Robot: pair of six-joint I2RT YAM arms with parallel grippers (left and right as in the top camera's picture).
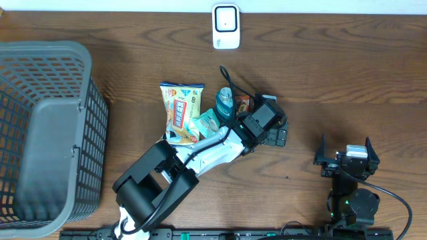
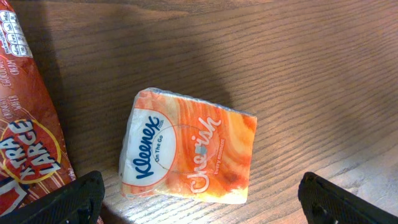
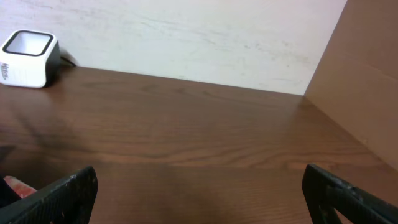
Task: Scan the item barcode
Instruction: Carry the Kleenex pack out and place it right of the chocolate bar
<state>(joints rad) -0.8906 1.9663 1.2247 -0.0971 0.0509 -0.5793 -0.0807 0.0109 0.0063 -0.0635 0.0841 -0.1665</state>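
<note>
Plainly, both pincers stand spread and the tissue pack lies flat on the table.
From overhead, the left gripper [image 1: 257, 110] reaches to the middle of the table [image 1: 333, 60] over a small heap: a snack bag [image 1: 181, 110], a teal bottle [image 1: 225, 103], and the orange tissue pack [image 1: 241, 103] at the heap's 3 o'clock edge; the white scanner [image 1: 225, 27] sits at 12 o'clock, a grey basket [image 1: 93, 133] at 9 o'clock, and the right gripper [image 1: 347, 155] at 4 o'clock with its fingers apart. The left wrist view shows the tissue pack [image 2: 186, 152] label up between widely parted fingertips [image 2: 74, 199], untouched, with the snack bag [image 2: 25, 124] at 9 o'clock. The right wrist view shows the fingertips [image 3: 62, 196] set wide over bare wood, with the scanner [image 3: 26, 59] at 10 o'clock.
</note>
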